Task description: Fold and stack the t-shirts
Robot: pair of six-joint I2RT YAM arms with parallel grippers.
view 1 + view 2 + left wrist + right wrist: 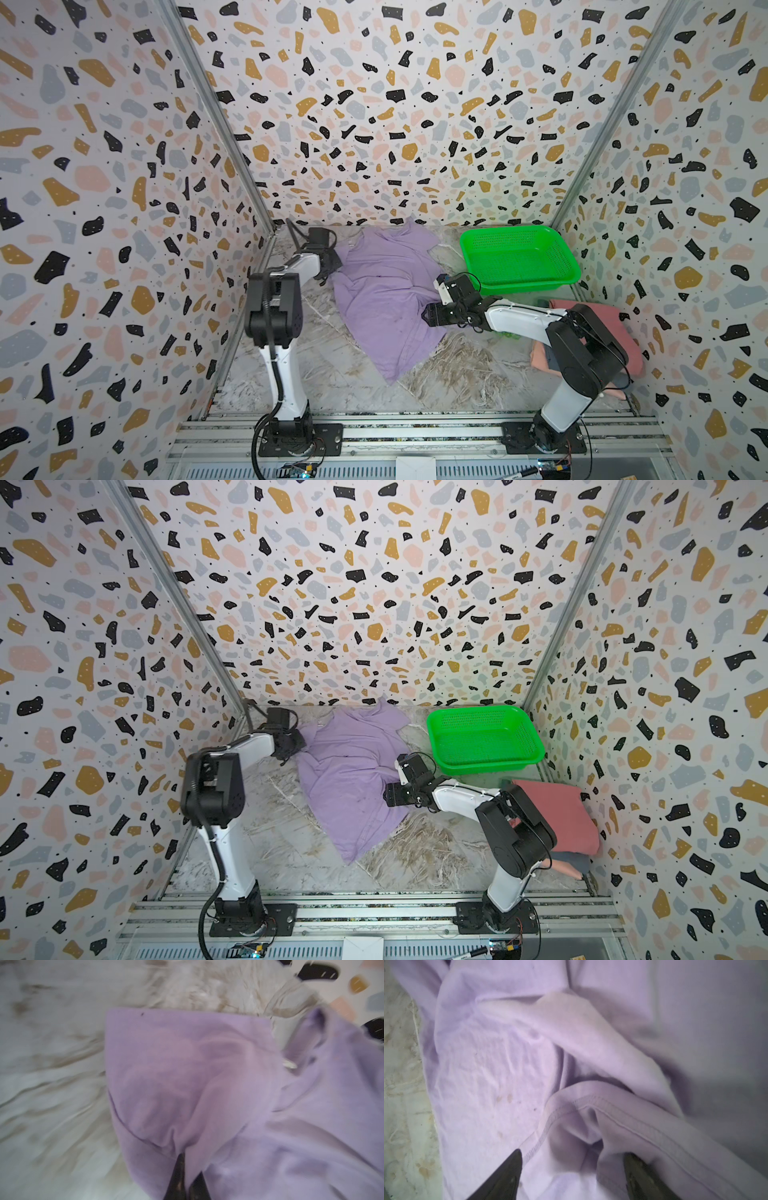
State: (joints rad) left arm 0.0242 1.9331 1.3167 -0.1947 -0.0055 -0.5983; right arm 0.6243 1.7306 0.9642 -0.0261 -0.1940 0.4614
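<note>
A large lavender t-shirt (382,295) (349,779) lies spread and rumpled on the marble table in both top views. My left gripper (332,264) (191,1164) sits at its far left sleeve, shut on a pinch of the lavender cloth. At the shirt's right edge my right gripper (428,318) (571,1153) stands open, its fingers (510,1165) either side of a raised fold of stitched hem. Folded t-shirts are stacked at the near right: a salmon one (557,816) on top and a grey-blue one (575,860) under it, partly hidden by the right arm.
A green mesh basket (532,286) (494,767) stands at the back right, close to the right wrist. Patterned walls close in the table on three sides. Bare marble (449,374) shows in front of the lavender shirt.
</note>
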